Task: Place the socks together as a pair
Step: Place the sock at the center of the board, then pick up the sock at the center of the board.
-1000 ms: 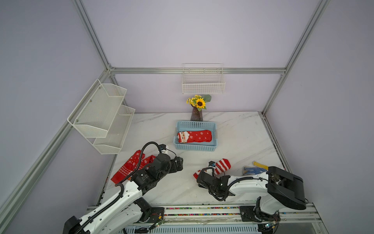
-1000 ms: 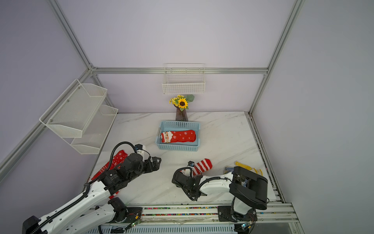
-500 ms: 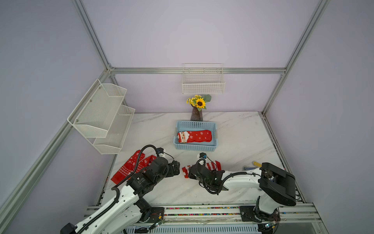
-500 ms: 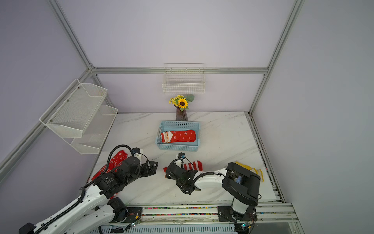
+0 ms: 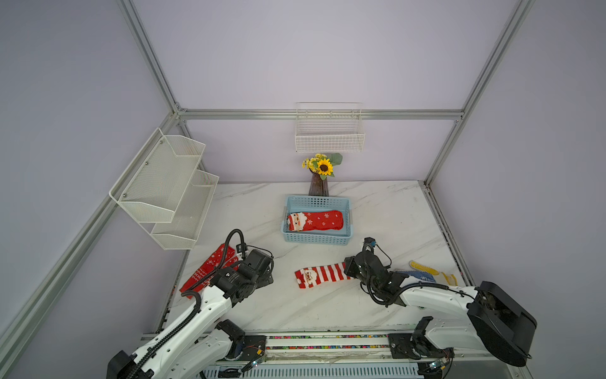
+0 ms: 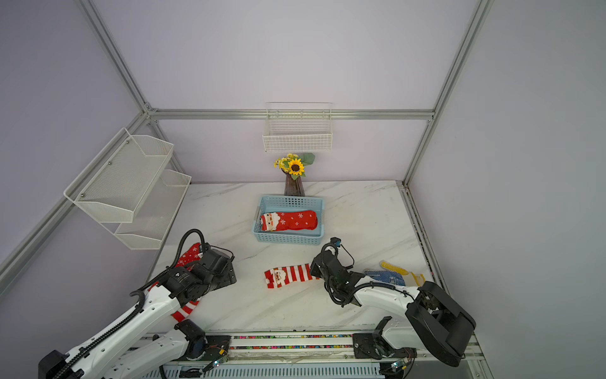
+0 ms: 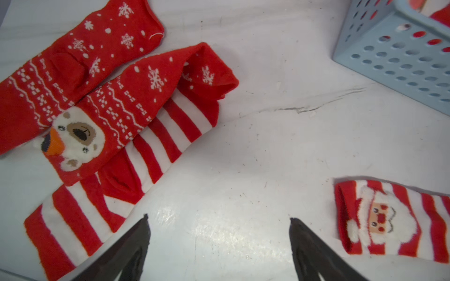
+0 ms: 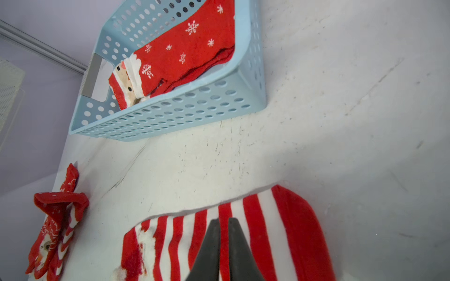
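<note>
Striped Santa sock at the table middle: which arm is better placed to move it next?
Right: the right gripper is shut above the striped Santa sock; the left gripper is open and empty.

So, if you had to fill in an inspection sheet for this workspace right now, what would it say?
Surface: white marble table, lightly scuffed.
Job's things: striped Santa sock flat at centre; snowflake Santa sock in the blue basket; bear sock lying over a second striped sock, patterned snowflake sock alongside, near the left arm.
Clutter: blue and yellow gloves beside the right arm.
Jaws: left jaws open over bare table; right jaws shut above the striped Santa sock.
Cables: black cable arches over the left arm.
Surroundings: wire basket and mesh shelf on the walls, sunflower vase behind the blue basket.
</note>
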Motion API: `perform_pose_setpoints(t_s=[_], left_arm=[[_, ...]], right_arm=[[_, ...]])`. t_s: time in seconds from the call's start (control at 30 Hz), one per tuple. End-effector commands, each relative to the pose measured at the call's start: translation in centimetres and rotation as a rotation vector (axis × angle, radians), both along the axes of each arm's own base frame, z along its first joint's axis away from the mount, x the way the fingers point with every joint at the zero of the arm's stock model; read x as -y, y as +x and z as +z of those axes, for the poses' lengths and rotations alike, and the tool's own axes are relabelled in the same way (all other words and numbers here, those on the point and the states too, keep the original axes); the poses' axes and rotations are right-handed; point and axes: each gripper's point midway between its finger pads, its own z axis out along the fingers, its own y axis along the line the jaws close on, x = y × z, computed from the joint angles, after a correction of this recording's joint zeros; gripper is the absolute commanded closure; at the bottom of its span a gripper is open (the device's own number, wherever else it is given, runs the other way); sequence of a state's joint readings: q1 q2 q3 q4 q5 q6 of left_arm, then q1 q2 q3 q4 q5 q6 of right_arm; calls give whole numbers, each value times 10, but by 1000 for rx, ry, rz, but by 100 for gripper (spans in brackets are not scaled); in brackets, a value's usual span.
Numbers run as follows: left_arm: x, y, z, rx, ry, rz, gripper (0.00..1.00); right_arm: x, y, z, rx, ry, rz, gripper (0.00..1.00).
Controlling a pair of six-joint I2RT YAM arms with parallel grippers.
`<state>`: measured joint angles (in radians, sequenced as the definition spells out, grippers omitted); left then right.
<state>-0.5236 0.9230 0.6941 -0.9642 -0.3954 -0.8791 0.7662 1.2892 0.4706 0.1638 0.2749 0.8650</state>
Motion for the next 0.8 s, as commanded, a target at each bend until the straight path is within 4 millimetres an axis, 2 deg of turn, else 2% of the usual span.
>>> perform_pose_setpoints(t_s=[0.0, 0.13, 0.23, 0.33, 0.47, 0.6, 0.77], left_arm=[[-19, 5, 1, -44, 69, 84, 12], [-27, 17, -7, -108, 138, 122, 12], [-32, 24, -16, -158, 191, 131, 12], [-36, 27, -31, -203, 209, 148, 13], [-39, 29, -47, -236, 182, 171, 18], [-46, 31, -51, -236, 198, 180, 28], [-42, 41, -71, -295, 188, 120, 34]], right_arm=[[4, 0, -3, 29, -76, 72, 87], [-1, -4, -14, 10, -97, 127, 87], [-8, -4, -4, 36, -109, 179, 86], [2, 3, 0, 33, -185, 140, 85], [0, 1, 9, 57, -168, 158, 84], [2, 1, 4, 64, -167, 151, 84], [4, 1, -1, 48, -200, 153, 84]])
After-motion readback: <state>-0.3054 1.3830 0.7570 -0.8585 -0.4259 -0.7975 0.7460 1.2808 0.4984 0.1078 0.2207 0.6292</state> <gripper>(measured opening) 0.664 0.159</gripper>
